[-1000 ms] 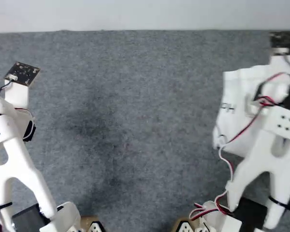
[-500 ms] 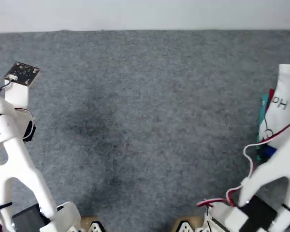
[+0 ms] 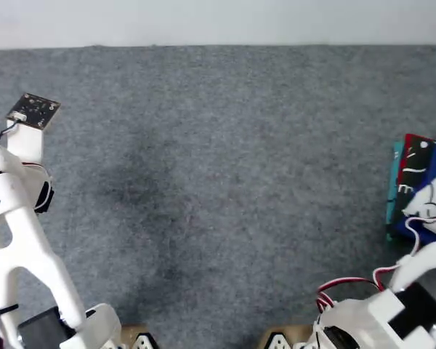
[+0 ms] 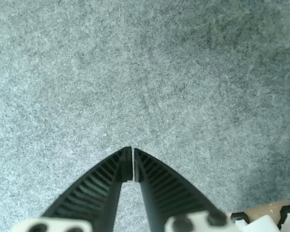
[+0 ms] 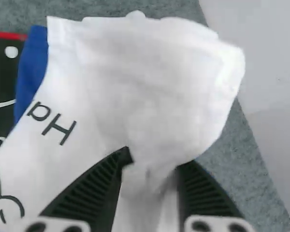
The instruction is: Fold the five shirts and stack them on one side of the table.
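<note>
Right gripper (image 5: 153, 169) letting go of white shirt (image 5: 135, 82), above shirt stack (image 3: 409, 182) at far right of table (image 3: 218, 145), left gripper (image 4: 133, 159) closed, well apart.

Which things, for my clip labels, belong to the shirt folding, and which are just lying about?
Job: white shirt, being let go by the right fingers; shirt stack beneath it.
Lying about: grey mat; left fingers, shut, holding nothing.

White shirt (image 5: 135, 87) bunched over folded stack (image 3: 414, 174) at table (image 3: 203, 182) right edge
</note>
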### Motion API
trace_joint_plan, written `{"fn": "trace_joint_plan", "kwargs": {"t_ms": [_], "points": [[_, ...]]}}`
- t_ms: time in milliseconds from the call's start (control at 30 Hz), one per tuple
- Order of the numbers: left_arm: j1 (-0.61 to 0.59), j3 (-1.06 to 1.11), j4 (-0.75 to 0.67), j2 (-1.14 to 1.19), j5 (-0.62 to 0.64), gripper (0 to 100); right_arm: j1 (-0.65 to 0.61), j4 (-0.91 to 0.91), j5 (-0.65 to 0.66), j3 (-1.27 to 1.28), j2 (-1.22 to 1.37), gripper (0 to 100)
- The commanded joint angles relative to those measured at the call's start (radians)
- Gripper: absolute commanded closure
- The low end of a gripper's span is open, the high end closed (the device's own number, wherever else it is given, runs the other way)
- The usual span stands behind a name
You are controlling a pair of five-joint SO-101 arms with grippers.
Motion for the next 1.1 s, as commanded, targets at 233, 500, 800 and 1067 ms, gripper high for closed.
{"fn": "trace_joint_plan", "kwargs": {"t_ms": [233, 500, 800, 1067], "points": [[-0.002, -0.048, 0.020, -0.038, -0.006, 99, -0.038, 0.114, -0.100, -0.190, -0.016, 73.2], [-0.002, -0.048, 0.020, -0.037, -0.008, 99, -0.097, 0.202, -0.094, -0.147, 0.013, 93.8], [-0.002, -0.048, 0.018, -0.031, -0.011, 99, -0.111, -0.074, -0.092, -0.072, 0.211, 95.7], [-0.002, -0.048, 0.018, -0.035, -0.011, 99, -0.200, -0.209, -0.097, -0.081, 0.363, 95.6]]}}
